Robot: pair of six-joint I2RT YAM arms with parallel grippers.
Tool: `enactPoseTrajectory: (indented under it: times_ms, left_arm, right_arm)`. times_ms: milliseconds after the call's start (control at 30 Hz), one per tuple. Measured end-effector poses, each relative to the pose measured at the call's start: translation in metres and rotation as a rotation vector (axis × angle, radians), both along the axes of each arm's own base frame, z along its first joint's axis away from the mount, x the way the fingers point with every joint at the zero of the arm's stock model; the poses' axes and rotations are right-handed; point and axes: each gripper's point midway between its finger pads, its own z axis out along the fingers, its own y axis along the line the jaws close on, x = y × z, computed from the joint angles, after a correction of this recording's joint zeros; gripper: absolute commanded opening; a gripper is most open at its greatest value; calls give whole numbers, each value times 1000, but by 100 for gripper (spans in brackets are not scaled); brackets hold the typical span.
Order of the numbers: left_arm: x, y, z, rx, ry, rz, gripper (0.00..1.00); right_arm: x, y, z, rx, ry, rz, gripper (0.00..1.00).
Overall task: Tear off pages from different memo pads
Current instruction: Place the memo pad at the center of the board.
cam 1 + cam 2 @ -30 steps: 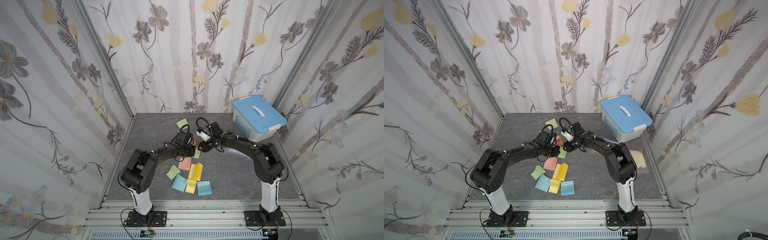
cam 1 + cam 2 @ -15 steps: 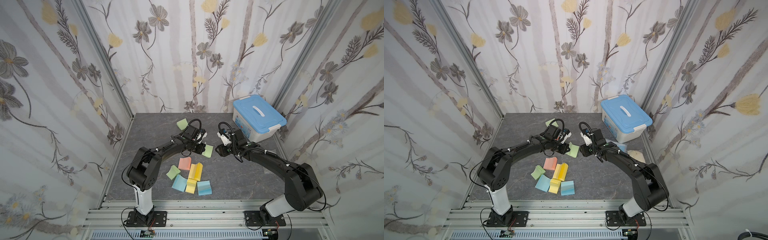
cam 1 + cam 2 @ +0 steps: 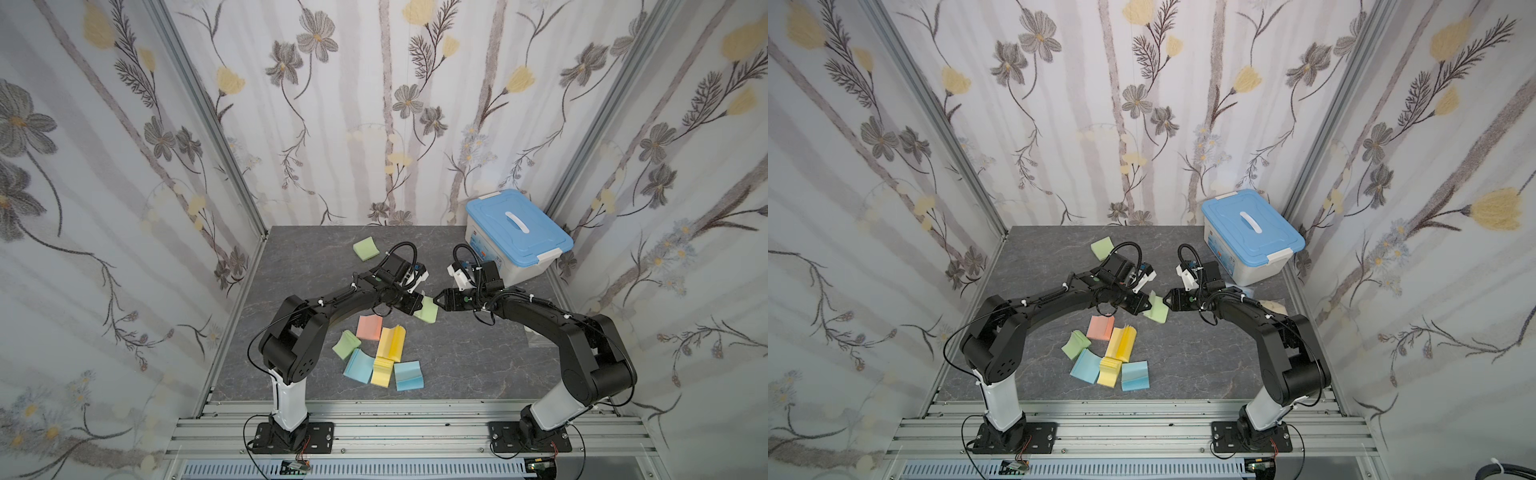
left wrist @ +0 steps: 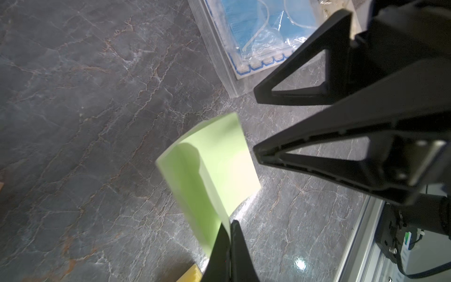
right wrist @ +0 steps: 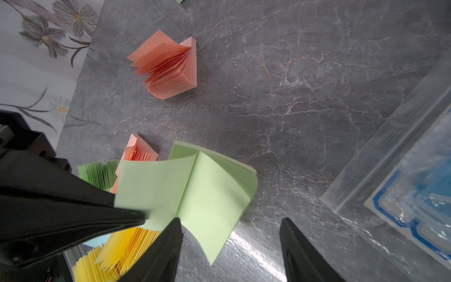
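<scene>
My left gripper is shut on the curled top page of a green memo pad, and the rest of the pad hangs from that leaf over the table's middle. The right gripper stands open just right of the pad, one finger beside the pad's spine, nothing between its fingers. In both top views the left gripper and the right gripper face each other tip to tip. Several more memo pads lie in a pile near the front.
A lone green pad lies toward the back. A fanned salmon pad sits apart from the pile. The blue-lidded white box stands at the back right. A clear packet of blue masks lies right of the grippers.
The right gripper has opened wider and drawn back to the right, its arm swinging outward. The left gripper has carried the green pad by its leaf away from the pile, to the right.
</scene>
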Motion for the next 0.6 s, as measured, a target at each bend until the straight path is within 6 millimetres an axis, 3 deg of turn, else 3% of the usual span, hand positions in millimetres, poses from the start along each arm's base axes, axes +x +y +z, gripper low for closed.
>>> enactPoseTrajectory:
  times_ms: [300, 600]
  left_arm:
    - [-8, 3, 27, 0, -72, -34, 0]
    - [-19, 11, 35, 52, -117, -83, 0]
  right_arm:
    - [-11, 21, 11, 100, -9, 154, 68]
    - [-12, 25, 20, 84, -79, 253, 67]
